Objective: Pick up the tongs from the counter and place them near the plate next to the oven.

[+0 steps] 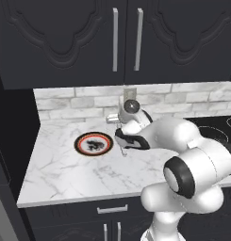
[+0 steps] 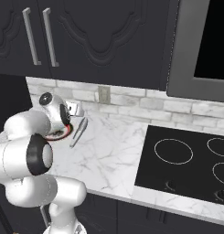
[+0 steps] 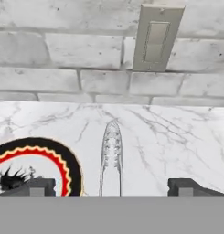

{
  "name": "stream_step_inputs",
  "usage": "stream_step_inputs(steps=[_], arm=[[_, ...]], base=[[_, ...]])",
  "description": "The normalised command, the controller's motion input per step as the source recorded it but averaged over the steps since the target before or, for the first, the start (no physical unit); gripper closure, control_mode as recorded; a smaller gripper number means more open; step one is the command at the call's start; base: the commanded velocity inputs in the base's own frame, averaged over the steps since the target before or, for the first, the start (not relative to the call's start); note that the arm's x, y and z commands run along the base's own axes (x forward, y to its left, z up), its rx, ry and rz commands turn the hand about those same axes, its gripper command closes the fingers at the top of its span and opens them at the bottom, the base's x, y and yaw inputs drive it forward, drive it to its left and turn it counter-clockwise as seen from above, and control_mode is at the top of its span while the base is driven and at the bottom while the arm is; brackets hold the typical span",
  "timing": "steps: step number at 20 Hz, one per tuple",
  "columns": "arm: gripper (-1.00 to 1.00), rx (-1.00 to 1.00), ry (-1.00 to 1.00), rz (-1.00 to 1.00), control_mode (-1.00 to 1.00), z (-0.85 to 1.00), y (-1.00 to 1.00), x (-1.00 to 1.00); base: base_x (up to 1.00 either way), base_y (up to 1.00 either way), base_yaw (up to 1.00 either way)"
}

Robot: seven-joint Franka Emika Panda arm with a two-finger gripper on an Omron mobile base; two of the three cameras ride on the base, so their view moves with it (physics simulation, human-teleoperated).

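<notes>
While the gripper (image 3: 111, 186) stands open, the tongs (image 3: 110, 160) lie below its fingertips, apparently released, long axis pointing at the wall, just beside the plate (image 3: 35, 167).

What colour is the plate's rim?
Red-orange with a scalloped inner edge inside a black band; the plate shows it best in the hand view.

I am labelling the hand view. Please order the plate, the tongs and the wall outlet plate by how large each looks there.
1. plate, cut off by the frame
2. wall outlet plate
3. tongs
</notes>
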Motion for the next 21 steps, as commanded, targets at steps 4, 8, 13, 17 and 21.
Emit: stream_step_inputs(steps=[4,8,13,17,21], arm=[[-1.0,-0.03,-0.41,0.0,-1.0,0.8,0.0,-1.0],[-1.0,-0.01,-0.38,0.0,-1.0,0.85,0.0,-1.0],[-1.0,0.0,-0.29,0.0,-1.0,0.93,0.0,-1.0],[-1.0,0.0,-0.27,0.0,-1.0,1.0,0.05,-1.0],[-1.0,0.0,-0.21,0.0,-1.0,1.0,0.25,-1.0]], base=[[0.0,0.0,0.0],[0.0,0.0,0.0],[0.0,0.0,0.0],[0.0,0.0,0.0],[0.0,0.0,0.0]])
